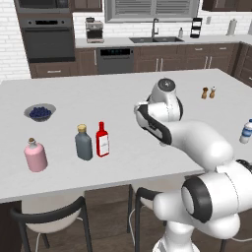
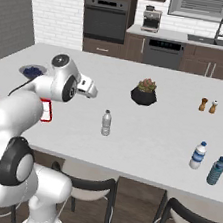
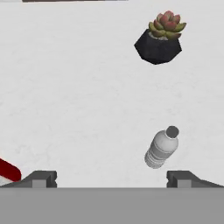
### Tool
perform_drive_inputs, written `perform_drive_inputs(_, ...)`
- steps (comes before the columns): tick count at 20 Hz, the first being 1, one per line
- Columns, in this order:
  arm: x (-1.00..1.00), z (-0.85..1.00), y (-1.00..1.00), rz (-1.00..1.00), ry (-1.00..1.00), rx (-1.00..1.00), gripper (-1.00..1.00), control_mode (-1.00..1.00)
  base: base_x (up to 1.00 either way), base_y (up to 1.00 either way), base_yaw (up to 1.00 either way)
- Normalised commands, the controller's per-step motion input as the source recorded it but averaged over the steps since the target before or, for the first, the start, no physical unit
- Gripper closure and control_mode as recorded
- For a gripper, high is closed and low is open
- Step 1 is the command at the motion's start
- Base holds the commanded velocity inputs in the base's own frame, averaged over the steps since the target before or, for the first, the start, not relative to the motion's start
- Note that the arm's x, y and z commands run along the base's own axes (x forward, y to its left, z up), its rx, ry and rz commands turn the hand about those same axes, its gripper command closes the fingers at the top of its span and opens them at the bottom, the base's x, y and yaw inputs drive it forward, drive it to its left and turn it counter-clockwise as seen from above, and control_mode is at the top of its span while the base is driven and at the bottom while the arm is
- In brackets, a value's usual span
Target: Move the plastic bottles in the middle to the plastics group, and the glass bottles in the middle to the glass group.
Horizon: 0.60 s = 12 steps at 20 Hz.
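Nearest you, the end effector (image 3: pixel 112 178) hangs above the white worktop (image 3: pixel 78 96) with its jaws spread wide, grasping nothing. Just ahead and right of it stands the small clear greyish plastic bottle (image 3: pixel 161 148), upright, long axis vertical. The slim red glass bottle (image 1: pixel 102 140) sits off its left. Beyond, the black-potted succulent (image 3: pixel 159 38) stays clear of your descent.

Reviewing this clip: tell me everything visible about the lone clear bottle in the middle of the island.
The clear bottle is small, ribbed and greyish, plastic by its look, with a grey cap and no coloured label. It stands upright on the white countertop, alone, in front of the potted succulent and apart from it. In the hand view it sits just ahead of the open gripper; nothing touches it but the counter.
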Motion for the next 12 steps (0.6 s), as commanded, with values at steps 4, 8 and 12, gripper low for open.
perform_drive_inputs(4,0.00,-0.05,-1.00,-0.25,0.18,0.05,-1.00,-1.00,0.00,0.00,0.00)
perform_drive_inputs(8,0.00,-0.23,-0.82,-0.18,0.08,0.02,-1.00,-1.00,0.00,0.00,0.00)
perform_drive_inputs(12,0.00,-0.39,-0.13,-0.01,0.00,0.00,-1.00,-1.00,0.00,0.00,0.00)
